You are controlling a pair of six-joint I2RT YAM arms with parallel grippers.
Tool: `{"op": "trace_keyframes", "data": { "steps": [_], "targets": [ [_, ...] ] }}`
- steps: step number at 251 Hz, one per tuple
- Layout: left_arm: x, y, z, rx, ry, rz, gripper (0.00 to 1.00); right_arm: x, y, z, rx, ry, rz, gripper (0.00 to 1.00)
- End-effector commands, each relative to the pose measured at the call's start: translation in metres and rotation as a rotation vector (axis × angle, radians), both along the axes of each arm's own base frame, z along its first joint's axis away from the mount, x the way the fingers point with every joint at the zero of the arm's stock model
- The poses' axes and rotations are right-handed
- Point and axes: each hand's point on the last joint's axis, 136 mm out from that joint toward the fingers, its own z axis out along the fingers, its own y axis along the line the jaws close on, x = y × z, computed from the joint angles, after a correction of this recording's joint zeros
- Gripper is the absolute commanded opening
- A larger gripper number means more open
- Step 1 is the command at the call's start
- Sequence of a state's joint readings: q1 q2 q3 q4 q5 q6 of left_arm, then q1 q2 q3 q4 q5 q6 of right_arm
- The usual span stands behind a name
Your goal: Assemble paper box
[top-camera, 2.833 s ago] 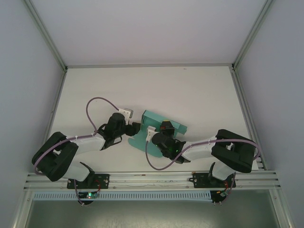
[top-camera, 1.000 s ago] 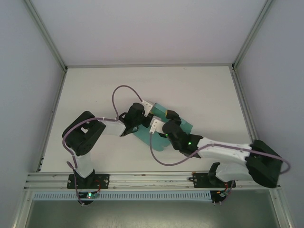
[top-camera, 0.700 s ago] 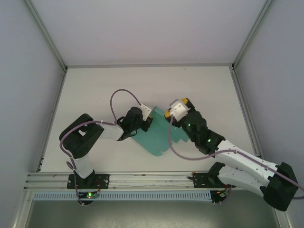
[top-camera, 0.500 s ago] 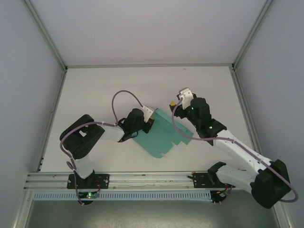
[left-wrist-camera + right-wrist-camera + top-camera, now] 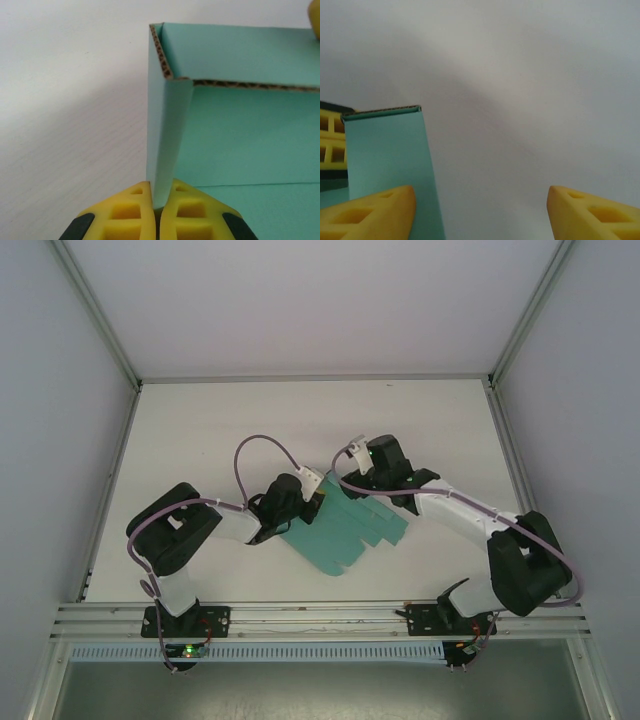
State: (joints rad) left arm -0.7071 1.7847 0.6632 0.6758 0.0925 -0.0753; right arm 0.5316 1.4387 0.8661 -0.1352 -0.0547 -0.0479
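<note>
The paper box (image 5: 345,525) is a teal-green corrugated card sheet lying partly folded on the white table. Its left side flap (image 5: 167,135) is raised upright. My left gripper (image 5: 306,502) is shut on the bottom of that flap, with the yellow fingertips (image 5: 131,212) pressed against both faces. My right gripper (image 5: 354,476) hovers at the card's far edge. It is open with nothing between its yellow fingers (image 5: 592,212). A raised teal panel (image 5: 387,165) stands just beside its left finger.
The white table (image 5: 210,430) spreads out to the far and left sides. Metal frame rails (image 5: 320,615) run along the near edge by the arm bases. Grey walls enclose the left, right and back.
My right arm rose slightly and shifted a little toward the far edge of the card, now open. The left gripper closed on the flap.
</note>
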Motion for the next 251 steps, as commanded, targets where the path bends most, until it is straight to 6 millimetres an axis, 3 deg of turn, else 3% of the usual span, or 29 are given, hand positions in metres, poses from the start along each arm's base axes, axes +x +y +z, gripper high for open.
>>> {"op": "trace_keyframes", "data": {
  "steps": [1, 74, 127, 186, 251],
  "targets": [
    [-0.014, 0.006, -0.024, 0.059, 0.046, -0.009, 0.0, -0.008, -0.003, -0.027, -0.052, 0.111, 0.015, 0.7],
    [0.0, -0.008, -0.012, 0.04, 0.03, -0.012, 0.13, -0.016, 0.007, -0.053, -0.062, 0.25, 0.055, 0.64],
    [0.02, -0.008, 0.0, 0.02, -0.009, 0.064, 0.19, -0.027, 0.016, -0.05, -0.022, 0.276, 0.113, 0.6],
    [0.02, -0.017, -0.003, 0.012, 0.014, 0.022, 0.28, -0.035, 0.026, -0.035, 0.017, 0.241, 0.165, 0.59],
    [0.028, -0.02, 0.011, -0.026, -0.021, 0.004, 0.32, -0.04, 0.03, -0.039, 0.014, 0.26, 0.189, 0.58]
  ]
}}
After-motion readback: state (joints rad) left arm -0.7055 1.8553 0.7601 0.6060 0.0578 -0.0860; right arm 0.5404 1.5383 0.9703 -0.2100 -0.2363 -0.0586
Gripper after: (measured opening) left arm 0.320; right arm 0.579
